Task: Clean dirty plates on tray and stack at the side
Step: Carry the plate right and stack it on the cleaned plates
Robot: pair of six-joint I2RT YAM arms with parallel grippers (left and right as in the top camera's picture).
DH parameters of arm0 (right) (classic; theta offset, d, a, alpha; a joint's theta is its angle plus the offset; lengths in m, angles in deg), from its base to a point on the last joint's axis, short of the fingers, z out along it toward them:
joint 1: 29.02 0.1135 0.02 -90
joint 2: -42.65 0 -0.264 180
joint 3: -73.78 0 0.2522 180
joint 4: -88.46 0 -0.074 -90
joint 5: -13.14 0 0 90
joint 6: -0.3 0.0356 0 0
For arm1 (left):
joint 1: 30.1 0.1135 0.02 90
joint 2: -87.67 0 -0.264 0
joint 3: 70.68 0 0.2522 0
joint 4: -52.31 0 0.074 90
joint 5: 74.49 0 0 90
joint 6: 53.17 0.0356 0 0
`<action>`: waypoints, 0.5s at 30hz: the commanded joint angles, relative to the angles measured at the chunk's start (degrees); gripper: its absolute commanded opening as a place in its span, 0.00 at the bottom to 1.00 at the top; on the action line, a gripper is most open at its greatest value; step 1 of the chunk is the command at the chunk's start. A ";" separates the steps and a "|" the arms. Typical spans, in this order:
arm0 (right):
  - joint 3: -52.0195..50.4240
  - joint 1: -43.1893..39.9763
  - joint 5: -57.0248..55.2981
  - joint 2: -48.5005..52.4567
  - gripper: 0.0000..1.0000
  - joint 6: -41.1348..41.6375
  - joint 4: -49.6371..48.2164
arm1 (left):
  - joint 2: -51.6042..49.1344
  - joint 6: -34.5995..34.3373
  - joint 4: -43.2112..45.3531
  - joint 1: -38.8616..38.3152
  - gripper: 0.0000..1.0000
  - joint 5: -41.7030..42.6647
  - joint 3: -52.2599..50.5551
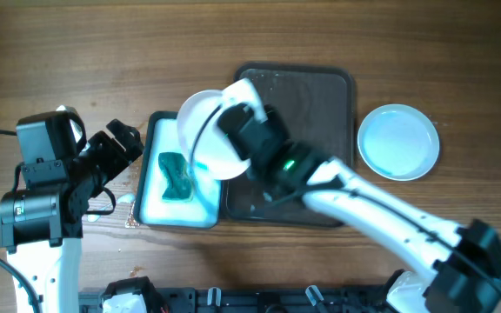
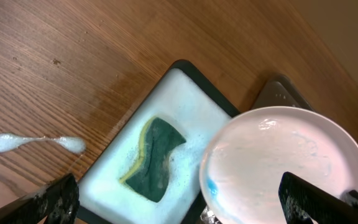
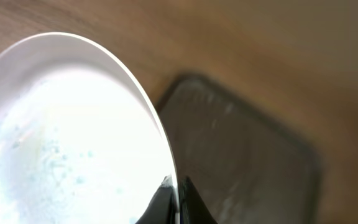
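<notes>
My right gripper is shut on the rim of a white plate and holds it tilted above the soapy basin, beside the dark tray. The wrist view shows its fingers pinching the plate's edge. A green sponge lies in the foam; it also shows in the left wrist view. My left gripper is open and empty, above the wood left of the basin. A clean light-blue plate sits right of the tray.
A streak of foam lies on the wood left of the basin. The tray's corner shows behind the held plate. The tray surface looks wet.
</notes>
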 commanded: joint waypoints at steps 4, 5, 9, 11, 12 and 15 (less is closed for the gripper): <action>3.15 -30.23 23.85 -15.30 0.04 19.10 13.64 | -0.11 0.28 0.15 0.37 1.00 -0.76 0.46; 3.13 -36.04 24.48 -15.34 0.04 18.99 17.20 | -0.11 0.28 0.15 0.37 1.00 -0.76 0.46; 1.22 -57.68 24.48 -11.02 0.04 17.16 26.03 | -0.11 0.28 0.15 0.37 1.00 -0.76 0.46; -1.05 -64.76 25.24 -7.06 0.04 15.74 26.38 | -0.11 0.28 0.15 0.37 1.00 -0.76 0.46; -2.21 -67.34 25.62 -4.57 0.04 15.69 26.84 | -0.11 0.28 0.15 0.37 1.00 -0.76 0.46; -4.50 -70.71 32.17 2.23 0.04 11.56 27.58 | -0.11 0.28 0.15 0.37 1.00 -0.76 0.46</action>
